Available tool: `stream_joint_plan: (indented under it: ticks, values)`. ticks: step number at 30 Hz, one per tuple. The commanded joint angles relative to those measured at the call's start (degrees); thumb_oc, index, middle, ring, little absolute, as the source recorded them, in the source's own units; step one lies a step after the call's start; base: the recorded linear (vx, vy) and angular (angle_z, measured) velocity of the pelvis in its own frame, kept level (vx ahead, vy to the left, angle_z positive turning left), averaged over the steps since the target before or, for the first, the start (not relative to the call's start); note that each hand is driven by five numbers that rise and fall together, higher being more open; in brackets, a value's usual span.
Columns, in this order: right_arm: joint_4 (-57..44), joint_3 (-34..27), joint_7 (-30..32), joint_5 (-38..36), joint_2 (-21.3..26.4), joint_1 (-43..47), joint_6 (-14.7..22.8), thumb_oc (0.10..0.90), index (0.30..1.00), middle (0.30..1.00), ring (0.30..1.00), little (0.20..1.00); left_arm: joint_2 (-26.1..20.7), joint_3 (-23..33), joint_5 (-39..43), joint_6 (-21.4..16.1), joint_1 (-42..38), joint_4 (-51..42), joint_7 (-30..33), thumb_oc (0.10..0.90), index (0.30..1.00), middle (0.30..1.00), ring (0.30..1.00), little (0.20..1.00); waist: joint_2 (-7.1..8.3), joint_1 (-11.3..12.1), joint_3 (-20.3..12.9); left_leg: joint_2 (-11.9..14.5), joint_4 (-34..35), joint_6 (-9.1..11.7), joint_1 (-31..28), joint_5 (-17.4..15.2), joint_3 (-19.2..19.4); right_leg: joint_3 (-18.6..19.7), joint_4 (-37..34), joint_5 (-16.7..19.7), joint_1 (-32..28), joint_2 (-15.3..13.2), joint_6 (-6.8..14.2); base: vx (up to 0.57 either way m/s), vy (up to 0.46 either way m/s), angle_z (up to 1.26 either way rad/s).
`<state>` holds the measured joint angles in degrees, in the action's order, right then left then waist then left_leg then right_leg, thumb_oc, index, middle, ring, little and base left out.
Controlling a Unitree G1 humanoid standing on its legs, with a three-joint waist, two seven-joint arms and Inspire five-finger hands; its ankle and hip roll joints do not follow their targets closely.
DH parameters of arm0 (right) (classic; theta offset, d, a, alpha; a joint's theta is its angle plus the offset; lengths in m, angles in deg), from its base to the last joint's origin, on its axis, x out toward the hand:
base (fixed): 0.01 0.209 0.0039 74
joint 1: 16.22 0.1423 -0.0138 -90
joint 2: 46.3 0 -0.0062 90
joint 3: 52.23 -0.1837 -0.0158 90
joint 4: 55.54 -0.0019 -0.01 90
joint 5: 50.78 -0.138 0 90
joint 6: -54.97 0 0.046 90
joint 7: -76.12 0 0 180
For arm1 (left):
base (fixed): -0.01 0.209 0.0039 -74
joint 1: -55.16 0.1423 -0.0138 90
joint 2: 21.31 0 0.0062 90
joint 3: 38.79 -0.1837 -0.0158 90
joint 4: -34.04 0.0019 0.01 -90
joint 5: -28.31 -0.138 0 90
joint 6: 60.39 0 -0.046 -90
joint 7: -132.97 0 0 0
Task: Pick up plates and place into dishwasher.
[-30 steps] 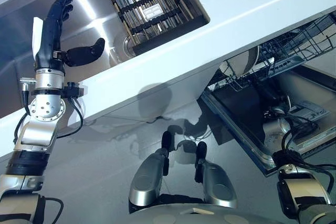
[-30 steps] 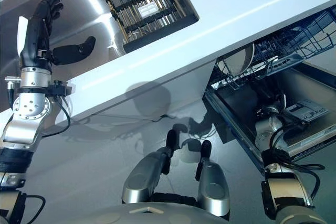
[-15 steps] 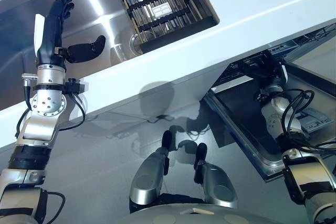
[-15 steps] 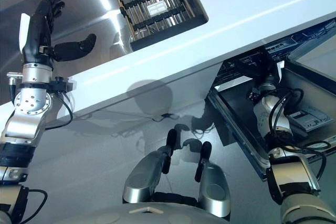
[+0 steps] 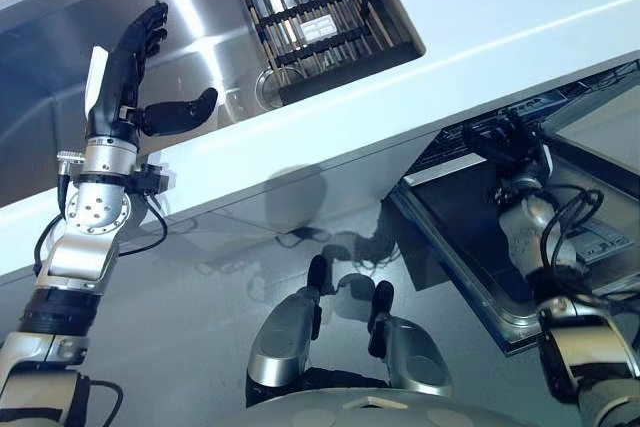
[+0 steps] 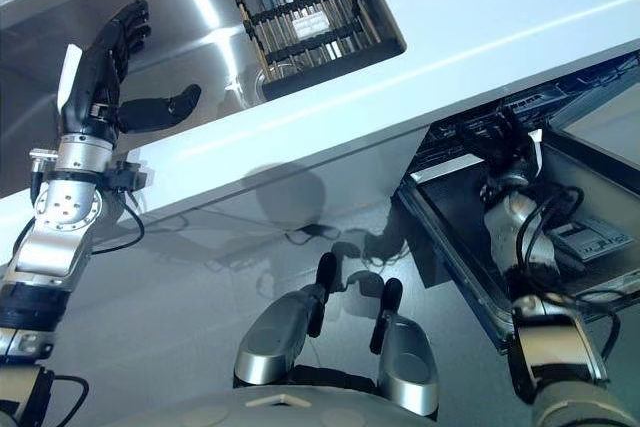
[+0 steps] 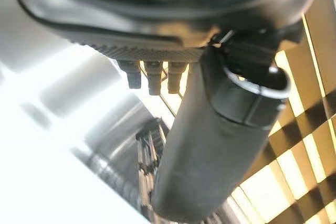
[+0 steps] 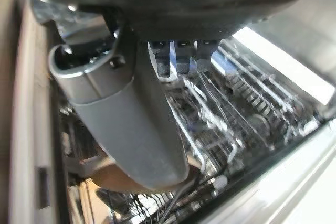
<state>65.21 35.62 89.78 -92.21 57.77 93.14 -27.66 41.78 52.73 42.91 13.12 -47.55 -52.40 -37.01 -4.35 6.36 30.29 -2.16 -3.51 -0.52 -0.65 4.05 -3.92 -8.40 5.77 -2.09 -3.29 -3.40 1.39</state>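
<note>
My left hand (image 5: 122, 75) hangs open over the steel sink (image 5: 50, 117), fingers straight and thumb (image 7: 210, 145) spread, holding nothing. My right hand (image 5: 500, 139) is at the front edge of the dishwasher's wire rack (image 5: 565, 97), which sits mostly under the white counter. That hand is open, with its thumb (image 8: 131, 124) stretched toward the rack's tines (image 8: 236, 108). A pale rounded edge (image 8: 107, 181) shows low in the rack behind the thumb; I cannot tell whether it is a plate.
A black dish rack (image 5: 320, 7) stands in the sink's right end, beside the drain (image 5: 270, 82). The white counter (image 5: 500, 7) runs across above the dishwasher. The dishwasher door (image 5: 460, 237) lies open and juts out toward me on the right.
The dishwasher rack with its plate has slid in under the counter, and my right hand has followed it up to the opening. My left hand shifted slightly right over the sink.
</note>
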Motion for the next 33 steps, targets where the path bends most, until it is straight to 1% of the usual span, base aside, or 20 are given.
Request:
stream_joint_plan:
  ticks: [1, 4, 5, 7, 9, 10, 12, 17, 18, 19, 23, 25, 27, 30, 31, 33]
  values:
    - [-7.4, -8.0, 0.2, -2.4, 2.1, -5.7, 10.2, 0.8, 0.9, 0.9, 0.9, 0.9, 3.2, 4.8, 1.9, -6.1, 4.6, -3.2, -0.9, 0.8, 0.9, 0.9, 0.9, 0.9, 2.99, -4.4, -6.6, -4.6, -3.6, -3.9, -1.4, -10.3, 1.9, 0.5, 3.5, -1.5, 4.1, 2.8, 1.3, -0.05, 0.013, -0.23]
    - [-8.2, -13.6, -0.3, -7.0, -1.2, -11.1, 11.4, 0.8, 0.9, 0.9, 0.9, 0.9, 4.9, 7.1, 0.3, -6.1, 6.5, -2.8, -0.3, 0.8, 0.9, 0.9, 0.9, 0.9, 3.38, -6.6, -8.0, -4.2, -0.4, -3.9, -3.3, -9.6, 2.9, 1.8, 2.3, -0.6, 3.8, 3.5, 2.4, -0.04, -0.002, -0.32]
    - [-8.3, -14.7, 0.2, -8.6, -1.8, -12.1, 11.6, 0.8, 0.9, 0.9, 0.9, 0.9, 4.9, 7.6, -0.2, -5.8, 6.8, -2.7, 0.1, 0.8, 0.9, 0.9, 0.9, 0.9, 3.41, -7.1, -8.4, -4.1, 0.8, -3.9, -3.9, -9.1, 3.2, 2.2, 1.9, -0.3, 3.7, 3.7, 2.7, -0.03, -0.017, -0.34]
    - [-7.9, -16.7, -1.4, -10.1, -2.6, -14.1, 11.7, 0.8, 0.9, 0.9, 0.9, 0.9, 4.4, 8.6, -0.6, -4.6, 6.8, -2.1, 0.8, 0.8, 0.9, 0.9, 0.9, 0.9, 3.37, -8.1, -9.2, -3.9, 2.2, -3.8, -4.7, -8.6, 4.2, 2.9, 1.5, 0.0, 3.8, 3.9, 3.1, -0.03, -0.018, -0.34]
    - [-7.0, -17.8, -1.5, -10.7, -2.7, -14.9, 11.5, 0.8, 0.9, 0.9, 0.9, 0.9, 3.7, 9.1, -0.6, -3.7, 6.1, -0.7, 1.3, 0.8, 0.9, 0.9, 0.9, 0.9, 3.36, -9.0, -9.9, -3.8, 2.4, -3.7, -5.0, -8.8, 5.2, 3.6, 1.3, 0.0, 3.9, 4.0, 3.3, -0.05, -0.027, -0.36]
    - [-6.7, -18.1, -1.5, -11.1, -2.6, -14.9, 11.4, 0.8, 0.9, 0.9, 0.9, 0.9, 3.4, 9.1, -0.3, -3.5, 5.7, -0.2, 1.3, 0.8, 0.9, 0.9, 0.9, 0.9, 3.35, -9.1, -10.0, -3.7, 2.4, -3.7, -5.0, -8.9, 5.5, 3.8, 1.2, 0.0, 3.9, 4.1, 3.3, -0.07, -0.044, -0.39]
    - [-4.7, -18.0, -0.5, -11.4, -2.2, -14.6, 11.5, 0.8, 0.9, 0.9, 0.9, 0.9, 2.4, 8.4, -0.2, -2.0, 3.8, 2.0, 1.8, 0.8, 0.9, 0.9, 0.9, 0.9, 3.18, -9.8, -10.5, -3.8, 2.1, -3.9, -5.2, -9.5, 6.6, 4.1, 1.3, -0.3, 3.7, 4.1, 3.3, -0.06, -0.044, -0.25]
    - [-0.5, -17.7, 0.4, -12.8, -1.6, -14.2, 11.3, 0.8, 0.9, 0.9, 0.9, 0.9, 1.3, 6.6, -0.9, -1.2, 1.0, 6.5, 2.6, 0.8, 0.9, 0.9, 0.9, 0.9, 2.78, -10.4, -11.1, -3.8, 1.2, -4.1, -5.3, -10.2, 7.7, 4.5, 2.0, -1.4, 3.0, 4.0, 3.1, -0.02, -0.037, -0.21]
    - [0.7, -17.5, 0.2, -16.3, -1.5, -14.1, 10.3, 0.8, 0.9, 0.9, 0.9, 0.9, 0.8, 5.9, -0.4, -1.0, 0.1, 8.1, 2.4, 0.8, 0.9, 0.9, 0.9, 0.9, 2.55, -10.6, -11.1, -3.8, 0.8, -4.2, -5.4, -10.5, 7.9, 4.6, 2.5, -1.9, 2.8, 4.0, 2.9, 0.01, -0.037, -0.12]
    - [1.6, -17.7, -0.3, -18.4, -1.6, -14.1, 10.0, 0.8, 0.9, 0.9, 0.9, 0.9, 0.7, 5.7, -0.4, -1.0, -0.2, 8.7, 2.4, 0.8, 0.9, 0.9, 0.9, 0.9, 2.46, -10.7, -11.2, -3.8, 0.6, -4.2, -5.4, -10.6, 8.0, 4.7, 2.7, -2.0, 2.7, 4.0, 2.9, 0.02, -0.052, -0.1]
    - [6.0, -18.2, -3.1, -26.7, -2.5, -14.2, 7.1, 0.8, 0.9, 0.9, 0.9, 0.9, 0.0, 4.7, -0.2, -0.4, -1.6, 10.2, 2.8, 0.8, 0.9, 0.9, 0.9, 0.9, 1.92, -11.0, -10.8, -3.8, -1.2, -4.4, -4.9, -11.5, 8.2, 4.7, 4.4, -3.3, 2.9, 3.9, 2.4, 0.01, -0.059, -0.08]
    - [8.3, -17.8, -4.5, -30.5, -2.7, -13.6, 5.4, 0.8, 0.9, 0.9, 0.9, 0.9, -0.6, 4.1, -0.1, -0.2, -3.1, 10.5, 3.4, 0.8, 0.9, 0.9, 0.9, 0.9, 1.54, -11.0, -9.9, -3.7, -3.8, -4.5, -3.1, -12.5, 8.3, 4.4, 6.6, -4.9, 4.0, 3.5, 1.8, -0.07, -0.091, -0.06]
    - [10.0, -17.2, -4.9, -32.4, -2.2, -12.4, 4.2, 0.8, 0.9, 0.9, 0.9, 0.9, -1.3, 3.6, 0.3, -0.4, -4.9, 10.8, 4.1, 0.8, 0.9, 0.9, 0.9, 0.9, 1.34, -10.7, -8.7, -3.6, -7.4, -4.4, -0.1, -13.6, 8.4, 4.1, 8.9, -6.1, 5.7, 2.9, 1.0, -0.14, -0.091, -0.09]
    - [11.5, -16.3, -3.4, -32.1, -1.3, -10.7, 4.7, 0.8, 0.9, 0.9, 0.9, 0.9, -2.6, 2.6, 1.3, -0.7, -7.2, 10.7, 5.6, 0.8, 0.9, 0.9, 0.9, 0.9, 1.02, -10.5, -6.7, -3.4, -12.4, -4.3, 4.5, -14.9, 8.6, 3.3, 13.1, -7.7, 9.2, 2.2, -0.1, -0.17, -0.071, -0.02]
    - [12.6, -15.8, -2.4, -32.7, -0.8, -9.5, 4.8, 0.8, 0.9, 0.9, 0.9, 0.9, -3.2, 2.0, 1.7, -1.2, -8.6, 10.9, 6.3, 0.8, 0.9, 0.9, 0.9, 0.9, 0.64, -10.3, -5.3, -3.3, -14.7, -4.3, 6.9, -15.3, 8.7, 2.9, 15.5, -8.3, 11.3, 2.0, -0.7, -0.22, -0.068, 0.04]
    - [14.4, -15.1, -1.0, -32.6, -0.2, -7.4, 5.5, 0.8, 0.9, 0.9, 0.9, 0.9, -3.9, 1.4, 2.2, -1.2, -10.5, 10.5, 7.4, 0.8, 0.9, 0.9, 0.9, 0.9, -0.1, -10.0, -3.7, -3.5, -18.3, -4.3, 10.6, -16.0, 8.6, 2.3, 19.4, -9.6, 14.8, 1.8, -1.9, -0.16, -0.046, 0.13]
